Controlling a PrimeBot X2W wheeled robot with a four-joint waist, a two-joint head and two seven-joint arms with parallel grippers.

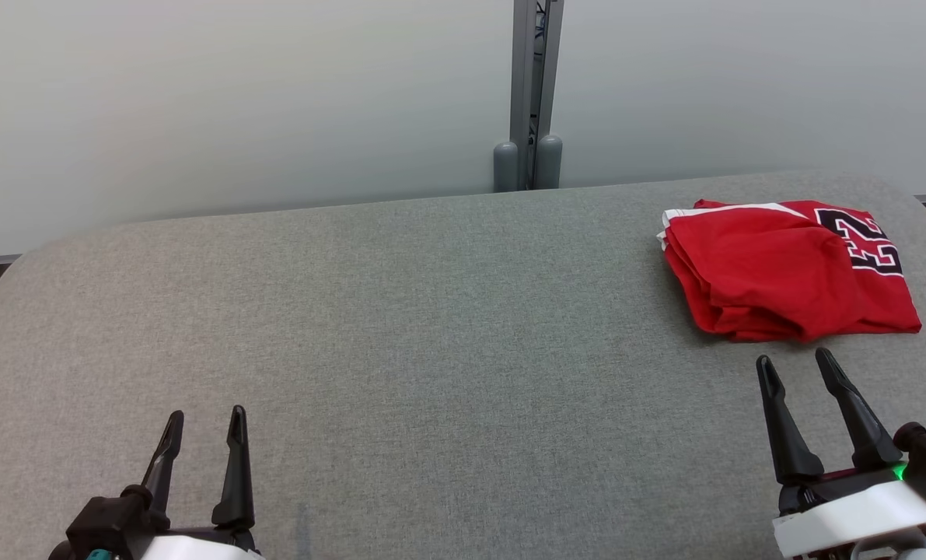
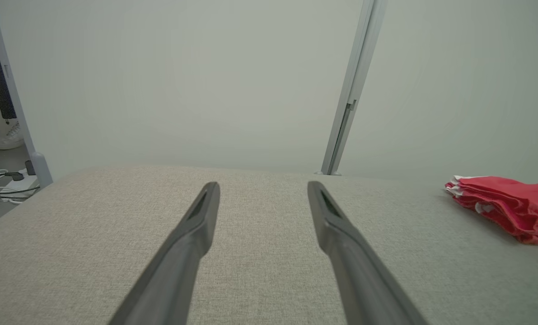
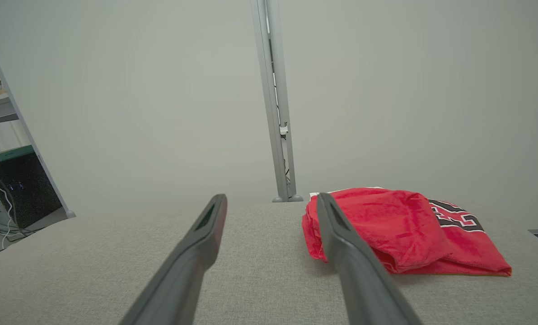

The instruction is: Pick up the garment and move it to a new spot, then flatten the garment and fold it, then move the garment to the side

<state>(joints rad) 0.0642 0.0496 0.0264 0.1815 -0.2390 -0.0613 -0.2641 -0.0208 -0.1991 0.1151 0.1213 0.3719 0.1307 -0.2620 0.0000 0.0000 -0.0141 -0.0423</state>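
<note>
The garment (image 1: 789,268) is a red jersey with white trim and black numerals, lying folded in a thick stack at the far right of the grey table (image 1: 400,327). It also appears at the right edge of the left wrist view as the garment (image 2: 508,207), and close ahead in the right wrist view as the garment (image 3: 404,230). My right gripper (image 1: 794,364) is open, just short of its near edge, touching nothing. My left gripper (image 1: 204,418) is open at the lower left over bare fabric, far from the jersey.
A grey post (image 1: 531,93) splits the pale wall panels behind the table's far edge. Beyond the table's left end, cables and a power strip (image 2: 7,183) lie on the floor, beside a person's leg and white shoe (image 2: 4,135). Shelving (image 3: 2,149) stands there too.
</note>
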